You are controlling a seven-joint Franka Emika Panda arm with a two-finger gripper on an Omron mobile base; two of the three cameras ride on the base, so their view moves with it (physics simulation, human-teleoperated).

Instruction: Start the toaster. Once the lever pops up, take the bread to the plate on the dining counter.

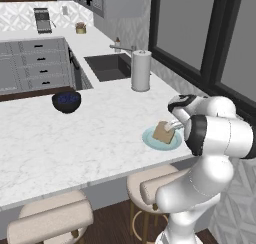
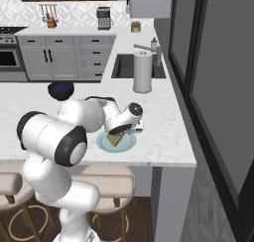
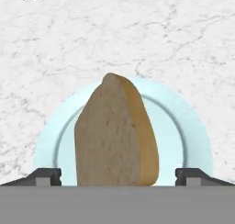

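- Looking along the hand first, you are seeing the gripper (image 3: 117,175) with its two dark fingertips (image 3: 46,176) spread wide, standing clear of the bread (image 3: 114,133) on either side and pinching nothing.
- You are seeing the bread standing on edge between those tips, tilted rather than flat, with its lower end over the middle of the plate (image 3: 193,140); whether it is touching the plate you cannot tell from here.
- You are watching the same spot from the left base camera: the bread (image 1: 164,132) is leaning over the plate (image 1: 150,139), right under the hand, near the front edge of the dining counter (image 1: 75,143) above a beige stool (image 1: 145,185).
- You are judging the step as the last one, the drop-off at the plate, with the toasting part already behind you.
- You are needing, for the next move, a straight lift of the hand away from the slice, so the open fingers are not brushing it and knocking it off the plate.
- You are passing, farther along the counter, the dark blue bowl (image 1: 66,101) and then the paper towel roll (image 1: 141,70) beside the sink (image 1: 107,66).
- You are finding the toaster (image 1: 43,20) farthest off, on the back worktop against the patterned tiles.
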